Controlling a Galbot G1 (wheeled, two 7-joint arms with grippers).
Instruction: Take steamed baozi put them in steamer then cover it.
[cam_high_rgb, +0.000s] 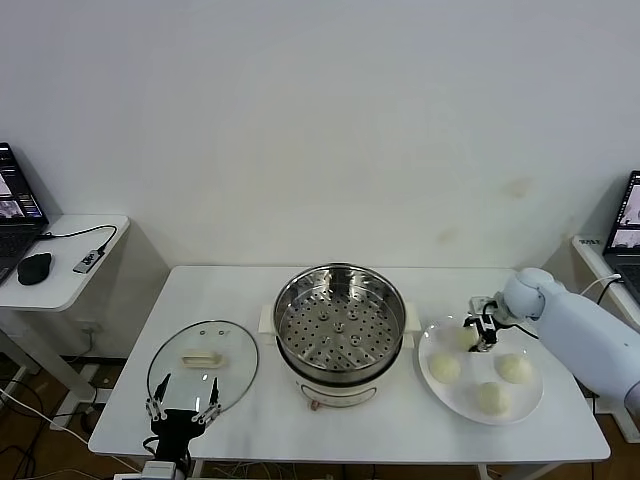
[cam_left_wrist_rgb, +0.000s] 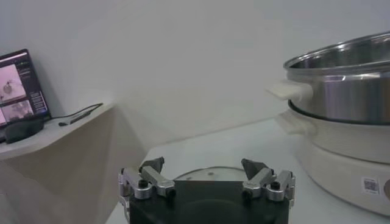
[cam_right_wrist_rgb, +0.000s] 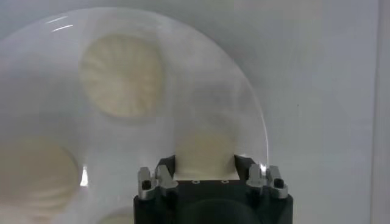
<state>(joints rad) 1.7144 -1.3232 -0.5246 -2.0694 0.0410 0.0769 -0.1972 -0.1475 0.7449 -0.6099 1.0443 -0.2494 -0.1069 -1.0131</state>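
Four cream-white baozi lie on a white plate (cam_high_rgb: 531, 400) to the right of the steamer (cam_high_rgb: 340, 322), a steel pot with an empty perforated tray. My right gripper (cam_high_rgb: 483, 333) is down at the plate's far-left part. Its fingers press both sides of one baozi (cam_right_wrist_rgb: 204, 146), which still rests on the plate (cam_right_wrist_rgb: 201, 91). The other baozi (cam_high_rgb: 444, 368) (cam_high_rgb: 514, 368) (cam_high_rgb: 492, 398) lie loose. All three of them also show in the right wrist view (cam_right_wrist_rgb: 122, 73) (cam_right_wrist_rgb: 33, 173). My left gripper (cam_high_rgb: 182, 405) is open and empty at the near edge of the glass lid (cam_high_rgb: 203, 362).
The lid with its cream handle lies flat on the table to the left of the steamer (cam_left_wrist_rgb: 347, 85). It also shows in the left wrist view (cam_left_wrist_rgb: 207, 173), just past my left gripper (cam_left_wrist_rgb: 203, 165). Side tables with laptops stand far left (cam_high_rgb: 60, 255) and far right.
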